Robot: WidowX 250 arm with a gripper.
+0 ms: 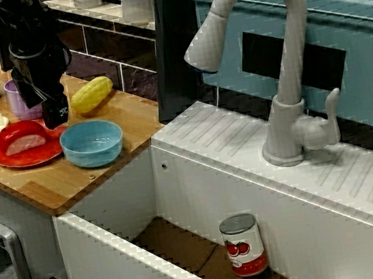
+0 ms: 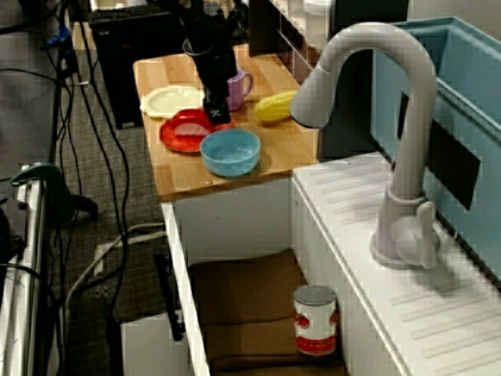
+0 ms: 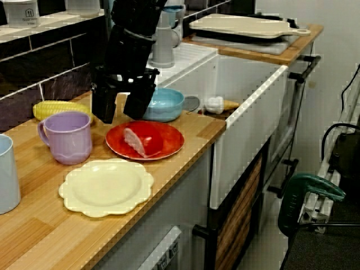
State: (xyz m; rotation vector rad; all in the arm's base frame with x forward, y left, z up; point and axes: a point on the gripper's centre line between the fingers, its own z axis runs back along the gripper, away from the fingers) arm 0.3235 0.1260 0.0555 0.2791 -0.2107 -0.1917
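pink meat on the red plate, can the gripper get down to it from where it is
Probably yes. The gripper hangs open just above the red plate, where the pink meat lies uncovered. The purple mug and blue bowl stand close beside the plate, but neither covers the meat.

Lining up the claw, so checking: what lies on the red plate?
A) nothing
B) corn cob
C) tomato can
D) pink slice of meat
D: the pink slice of meat lies on the red plate; the corn cob is on the counter, the can down in the sink.
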